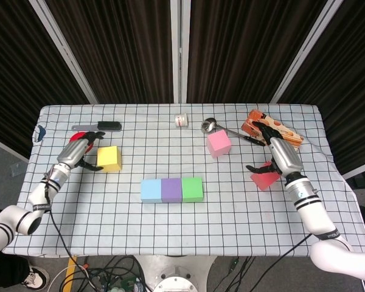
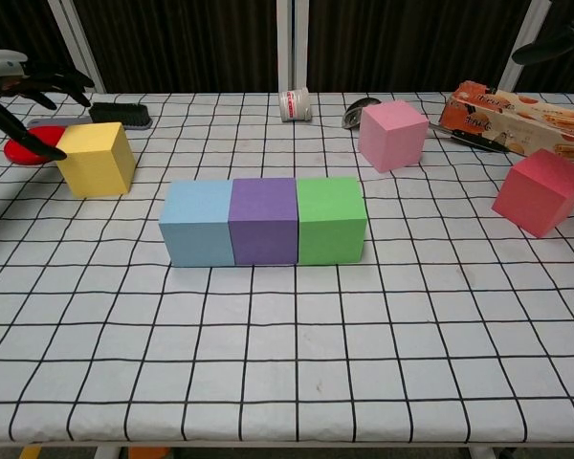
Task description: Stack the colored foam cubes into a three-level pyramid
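Closing in, the spread left hand (image 1: 80, 154) should square up on the yellow cube (image 1: 109, 159), frame left; right hand (image 1: 278, 157) spread, empty.

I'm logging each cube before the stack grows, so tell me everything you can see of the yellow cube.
The yellow cube is a plain matte foam block with no markings visible, sitting flat on the checked tablecloth at far left, turned slightly against the grid. It stands apart from the three-cube row. The left hand, fingers spread, hovers just beside it; contact cannot be told.
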Controlling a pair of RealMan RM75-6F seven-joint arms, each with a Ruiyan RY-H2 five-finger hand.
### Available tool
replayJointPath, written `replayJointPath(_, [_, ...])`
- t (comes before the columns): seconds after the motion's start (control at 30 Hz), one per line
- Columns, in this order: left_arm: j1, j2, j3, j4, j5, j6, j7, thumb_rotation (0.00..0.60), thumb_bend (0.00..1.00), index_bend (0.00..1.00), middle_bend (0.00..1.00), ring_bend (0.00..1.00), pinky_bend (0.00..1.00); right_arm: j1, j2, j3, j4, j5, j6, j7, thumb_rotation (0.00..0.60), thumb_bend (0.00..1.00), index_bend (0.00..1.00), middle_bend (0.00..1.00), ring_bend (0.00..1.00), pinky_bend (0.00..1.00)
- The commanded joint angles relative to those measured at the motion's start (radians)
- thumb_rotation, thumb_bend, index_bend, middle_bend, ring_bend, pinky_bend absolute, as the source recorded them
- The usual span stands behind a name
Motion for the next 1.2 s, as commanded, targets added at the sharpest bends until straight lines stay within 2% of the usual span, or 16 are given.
replayJointPath(0.03, [-0.013,-0.019,0.007,0.025,-0.014,-0.017,0.014,0.6,0.06,0.12,0.22,0.04,0.14,-0.006,0.0,0.0,0.014,-0.003,-0.011,0.015,0.6,0.07,0.0,0.04,0.0,0.0])
replayJointPath(0.17, [-0.018,-0.038,0.014,0.045,-0.027,-0.022,0.029,0.6,0.08,0.14,0.33,0.05,0.15,-0.013,-0.004,0.001,0.033,-0.009,-0.028,0.04,0.6,0.07,0.0,0.04,0.0,0.0])
replayJointPath(0.3, [-0.015,-0.05,0.006,0.052,-0.045,0.001,0.042,0.6,0.11,0.17,0.39,0.09,0.18,-0.017,-0.007,0.006,0.046,-0.009,-0.037,0.059,0.6,0.07,0.0,0.04,0.0,0.0])
replayJointPath(0.47, [0.005,-0.006,-0.024,-0.025,-0.077,0.068,0.086,0.6,0.16,0.2,0.46,0.14,0.22,-0.022,-0.006,0.012,0.056,-0.022,-0.048,0.081,0.6,0.07,0.0,0.04,0.0,0.0])
replayJointPath(0.57, [0.034,0.058,-0.04,-0.144,-0.118,0.099,0.142,0.6,0.17,0.2,0.46,0.15,0.23,-0.027,-0.005,0.017,0.063,-0.037,-0.053,0.1,0.6,0.07,0.0,0.05,0.0,0.0])
replayJointPath(0.67, [0.07,0.137,-0.064,-0.311,-0.2,0.124,0.227,0.6,0.17,0.2,0.47,0.16,0.23,-0.032,-0.003,0.022,0.069,-0.052,-0.054,0.115,0.6,0.07,0.0,0.05,0.0,0.0])
replayJointPath(0.8, [0.11,0.241,-0.073,-0.558,-0.314,0.175,0.403,0.6,0.17,0.2,0.48,0.16,0.22,-0.04,0.005,0.03,0.069,-0.065,-0.049,0.132,0.6,0.07,0.0,0.05,0.0,0.0])
replayJointPath(0.9, [0.122,0.292,-0.075,-0.708,-0.375,0.201,0.489,0.6,0.18,0.2,0.5,0.17,0.21,-0.051,0.013,0.032,0.06,-0.079,-0.039,0.143,0.6,0.07,0.0,0.05,0.0,0.0])
replayJointPath(1.03, [0.127,0.311,-0.074,-0.841,-0.424,0.256,0.592,0.6,0.19,0.2,0.52,0.19,0.21,-0.068,0.023,0.03,0.05,-0.091,-0.024,0.152,0.6,0.08,0.0,0.05,0.0,0.0])
replayJointPath(1.2, [0.114,0.243,-0.075,-0.921,-0.48,0.36,0.743,0.6,0.19,0.2,0.53,0.2,0.21,-0.084,0.035,0.032,0.043,-0.09,-0.01,0.157,0.6,0.08,0.0,0.05,0.0,0.0])
